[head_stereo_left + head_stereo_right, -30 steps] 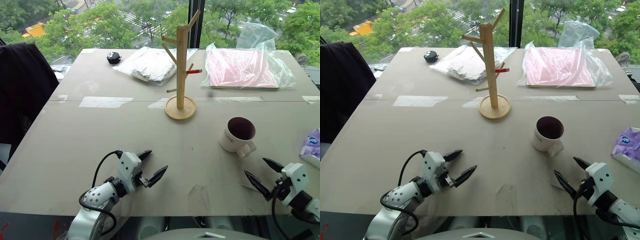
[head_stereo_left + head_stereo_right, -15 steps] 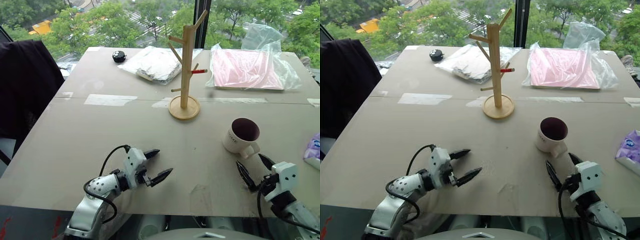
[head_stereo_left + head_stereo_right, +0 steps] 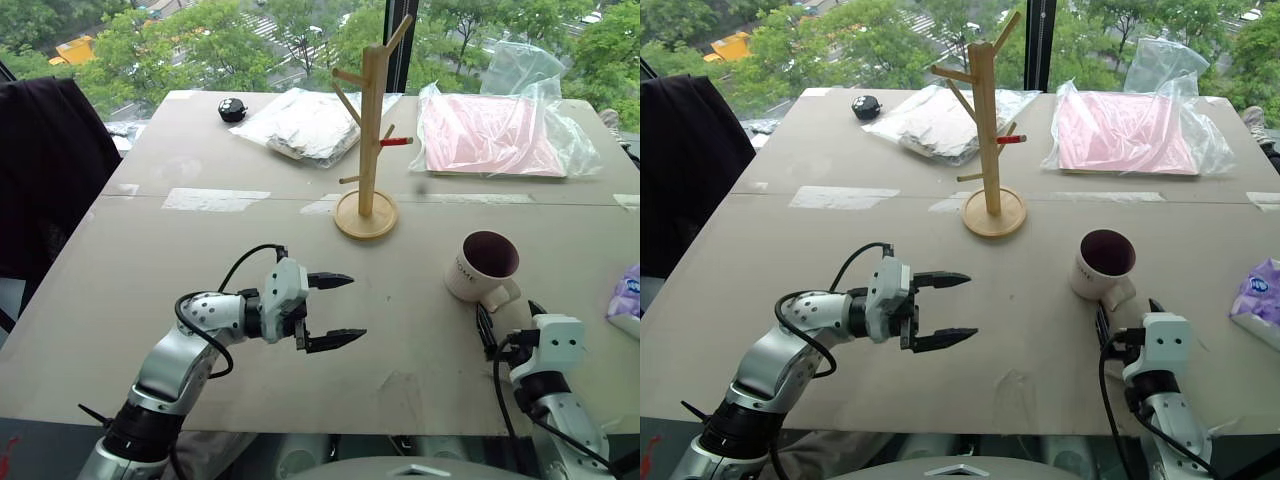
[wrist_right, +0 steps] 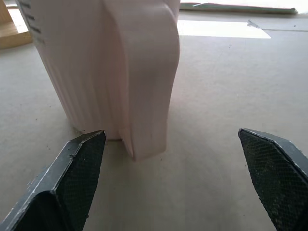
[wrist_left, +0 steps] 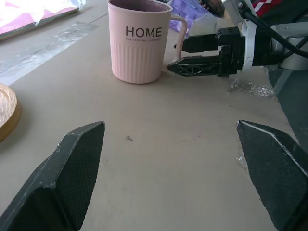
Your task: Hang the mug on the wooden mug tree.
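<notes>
- Since a second ago, the left gripper (image 3: 335, 310) has lifted off the table's near edge and swung inward; its fingers now point sideways toward the mug (image 3: 479, 267), jaws spread wide with nothing between them.
- Meanwhile the right gripper (image 3: 1129, 323) has turned from slanting inward to pointing straight ahead at the mug, close behind its handle, jaws also wide and empty; in the right wrist view the handle sits between the two fingertips (image 4: 72, 185) without touching them.
- The left forearm is bent at the elbow and reaches level across the table (image 3: 200, 260), well apart from the mug.
- The mug stands upright on the table, handle toward the robot, to the near right of the mug tree (image 3: 368, 130).
- The mug tree stands upright, farther back than the mug, with its pegs bare.
</notes>
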Robot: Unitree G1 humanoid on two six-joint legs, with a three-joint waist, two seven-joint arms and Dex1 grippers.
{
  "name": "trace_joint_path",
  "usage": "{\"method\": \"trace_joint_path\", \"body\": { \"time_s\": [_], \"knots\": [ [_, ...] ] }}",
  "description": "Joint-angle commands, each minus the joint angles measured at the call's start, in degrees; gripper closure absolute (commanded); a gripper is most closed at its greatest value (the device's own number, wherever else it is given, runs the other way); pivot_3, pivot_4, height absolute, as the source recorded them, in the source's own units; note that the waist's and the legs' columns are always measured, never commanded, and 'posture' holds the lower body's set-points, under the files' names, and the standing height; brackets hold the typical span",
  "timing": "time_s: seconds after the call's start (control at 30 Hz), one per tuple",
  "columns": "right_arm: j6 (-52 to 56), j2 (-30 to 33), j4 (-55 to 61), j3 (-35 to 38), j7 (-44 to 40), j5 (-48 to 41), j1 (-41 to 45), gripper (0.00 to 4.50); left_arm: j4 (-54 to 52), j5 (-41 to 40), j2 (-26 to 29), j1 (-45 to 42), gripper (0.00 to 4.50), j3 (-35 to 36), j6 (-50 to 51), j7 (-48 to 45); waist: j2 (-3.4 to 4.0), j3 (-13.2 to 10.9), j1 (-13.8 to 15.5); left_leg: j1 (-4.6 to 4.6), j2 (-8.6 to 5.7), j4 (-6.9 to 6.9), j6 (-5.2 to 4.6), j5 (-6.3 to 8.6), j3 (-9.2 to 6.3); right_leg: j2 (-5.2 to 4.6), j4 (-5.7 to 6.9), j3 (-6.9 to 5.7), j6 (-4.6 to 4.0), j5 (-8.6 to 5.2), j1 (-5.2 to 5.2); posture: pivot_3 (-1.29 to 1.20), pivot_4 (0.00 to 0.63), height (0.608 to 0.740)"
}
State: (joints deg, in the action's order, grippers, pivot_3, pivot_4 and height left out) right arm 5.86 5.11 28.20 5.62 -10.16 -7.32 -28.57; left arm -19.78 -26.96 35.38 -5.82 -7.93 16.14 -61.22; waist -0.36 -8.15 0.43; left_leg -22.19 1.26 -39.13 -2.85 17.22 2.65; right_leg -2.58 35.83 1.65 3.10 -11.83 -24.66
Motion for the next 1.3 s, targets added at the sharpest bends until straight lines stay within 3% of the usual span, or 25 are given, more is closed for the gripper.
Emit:
{"method": "trace_joint_path", "body": {
  "time_s": [0.03, 0.1, 0.37, 0.57, 0.77, 0.9, 1.03, 1.17, 1.3],
  "knots": [
    [-2.4, 0.2, 0.0, 1.0, -0.1, -0.8, 1.3, 0.27, -3.5, 0.3, 0.5, 0.4, 0.0, -0.4, -0.8, -0.3, -0.01, 0.0, -0.1, 0.0, 0.0, 0.0, 0.0, 0.0, 0.0, 0.0, 0.0, 0.0, 0.0, 0.0, 0.0, 0.0, 0.15, 0.74],
    [-3.0, 0.6, -0.5, 1.0, -0.7, -1.1, 1.6, 0.84, -3.5, 0.4, 0.5, 1.0, 0.0, -0.3, -1.3, -0.3, -0.02, 0.0, -0.3, 0.01, 0.0, -0.01, 0.0, 0.0, 0.0, 0.01, 0.01, 0.01, 0.0, 0.0, 0.0, 0.0, 0.15, 0.74],
    [-4.0, 1.8, -1.7, 0.7, -2.5, -1.8, 2.6, 4.45, -3.0, 1.3, 0.3, 2.2, 0.0, -0.6, -2.3, 0.0, -0.03, 0.0, -0.8, 0.01, 0.0, -0.01, 0.0, 0.0, -0.01, 0.03, 0.03, 0.01, -0.01, 0.01, 0.01, 0.0, 0.15, 0.74],
    [-3.2, 4.6, -2.5, 0.4, -5.1, -1.9, 4.7, 4.49, -2.4, -1.0, -3.9, 3.9, 0.0, 2.1, -4.1, 4.0, -0.03, 0.0, -1.1, 0.05, 0.0, -0.03, 0.0, 0.0, 0.02, 0.03, 0.05, 0.05, -0.01, 0.01, 0.03, 0.0, 0.15, 0.74],
    [5.5, 17.2, -1.6, 0.5, -16.7, -7.0, 13.5, 4.49, -2.5, -3.8, -12.9, 10.0, 0.0, 5.8, -7.9, 11.0, -0.1, -0.1, -1.2, 0.12, -0.03, -0.05, -0.01, 0.0, 0.1, 0.04, 0.08, 0.15, -0.01, 0.03, 0.09, 0.0, 0.15, 0.74],
    [13.1, 29.9, -4.1, 1.4, -27.0, -11.4, 29.0, 4.49, -3.2, -2.3, -17.9, 12.6, 0.0, 6.0, -11.2, 15.0, -0.28, -0.2, -1.2, 0.4, -0.08, -0.17, -0.04, -0.01, 0.06, 0.06, 0.08, 0.15, 0.0, 0.05, 0.41, 0.0, 0.15, 0.74],
    [13.5, 39.5, -14.0, -2.2, -38.7, -11.5, 46.8, 4.49, -4.7, -1.0, -22.2, 13.6, 0.0, 5.7, -13.9, 19.7, -0.45, -0.4, -1.1, 0.47, -0.09, -0.21, -0.04, -0.01, -0.05, 0.14, 0.08, 0.08, -0.03, 0.07, 0.54, 0.0, 0.15, 0.74],
    [7.5, 41.1, -29.2, -8.8, -48.6, -7.0, 63.7, 4.49, -4.9, 1.5, -25.0, 13.4, 0.0, 5.8, -18.3, 23.0, -0.48, -0.4, -0.9, 0.4, -0.07, -0.16, -0.03, -0.01, -0.27, 0.29, 0.01, -0.06, -0.07, 0.06, 0.58, 0.0, 0.15, 0.74],
    [-0.6, 37.1, -47.2, -15.2, -54.2, -0.9, 81.4, 4.49, -5.0, 3.3, -26.3, 12.6, 0.0, 7.5, -21.2, 26.6, -0.39, -0.6, -1.3, 0.28, -0.05, -0.1, -0.03, -0.01, -0.11, 0.25, -0.06, 0.04, -0.07, 0.08, 0.46, 0.0, 0.15, 0.74]
  ]
}}
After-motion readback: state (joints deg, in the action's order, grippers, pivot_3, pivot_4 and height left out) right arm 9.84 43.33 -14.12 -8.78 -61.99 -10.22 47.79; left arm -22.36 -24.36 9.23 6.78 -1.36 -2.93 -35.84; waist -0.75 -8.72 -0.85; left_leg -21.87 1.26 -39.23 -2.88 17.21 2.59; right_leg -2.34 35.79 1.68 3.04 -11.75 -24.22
